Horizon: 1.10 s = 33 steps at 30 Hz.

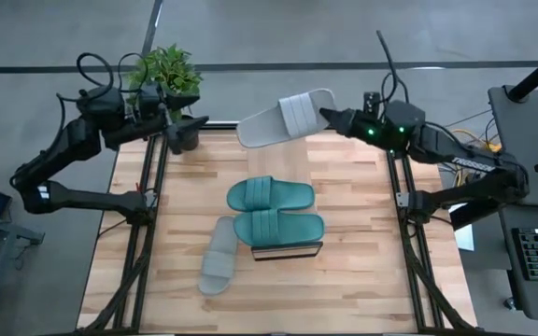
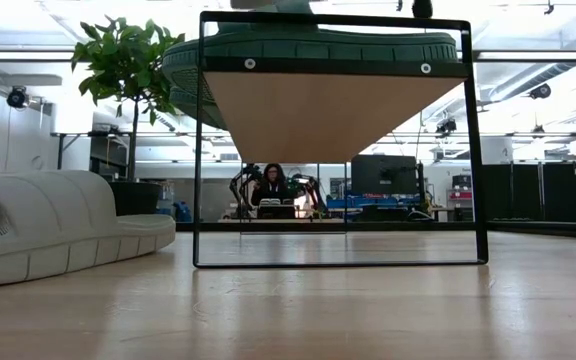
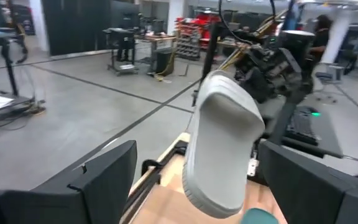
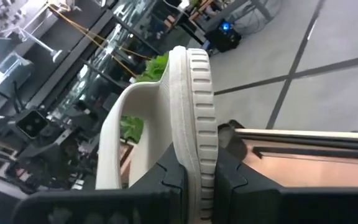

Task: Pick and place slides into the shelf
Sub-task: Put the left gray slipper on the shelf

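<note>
One grey slide (image 1: pixel 284 119) pinched in right gripper (image 1: pixel 328 117); left gripper (image 1: pixel 171 129) wide open, empty.

In the high view the shelf (image 1: pixel 288 250) is partly hidden under the two teal slides (image 1: pixel 274 211) side by side on it; its black frame shows. The low view cuts off the grey slide (image 2: pixel 53 225) at its left edge. The person (image 2: pixel 273 187) beyond the desk (image 2: pixel 368 310) is small but can be made out.

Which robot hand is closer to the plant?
The left. The left gripper hangs open right beside the plant; the right gripper is across the table, shut on a grey slide.
</note>
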Each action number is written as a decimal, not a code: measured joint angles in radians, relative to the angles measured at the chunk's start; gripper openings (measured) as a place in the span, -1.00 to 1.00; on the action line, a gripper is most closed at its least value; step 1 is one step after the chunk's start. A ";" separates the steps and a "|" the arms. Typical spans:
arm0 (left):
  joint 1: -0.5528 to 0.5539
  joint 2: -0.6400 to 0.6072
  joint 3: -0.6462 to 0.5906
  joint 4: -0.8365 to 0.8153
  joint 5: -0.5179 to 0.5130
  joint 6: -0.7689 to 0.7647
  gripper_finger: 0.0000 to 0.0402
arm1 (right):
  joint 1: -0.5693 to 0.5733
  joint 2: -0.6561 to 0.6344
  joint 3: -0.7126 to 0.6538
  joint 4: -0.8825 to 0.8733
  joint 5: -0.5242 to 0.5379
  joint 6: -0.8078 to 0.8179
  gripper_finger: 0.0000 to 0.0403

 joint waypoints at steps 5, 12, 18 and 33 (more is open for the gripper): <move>0.000 0.030 0.000 0.003 -0.056 0.000 0.60 | 0.000 -0.105 -0.135 0.060 0.048 0.049 -0.88; 0.000 0.069 0.000 0.007 -0.125 0.000 0.60 | 0.005 -0.198 -0.307 0.161 0.080 0.137 -0.88; 0.000 0.096 0.000 0.009 -0.153 -0.003 0.60 | 0.005 -0.198 -0.400 0.196 0.080 0.216 -0.88; 0.000 0.129 -0.001 0.006 -0.247 -0.005 0.60 | 0.076 -0.199 -0.568 0.265 0.159 0.409 -0.88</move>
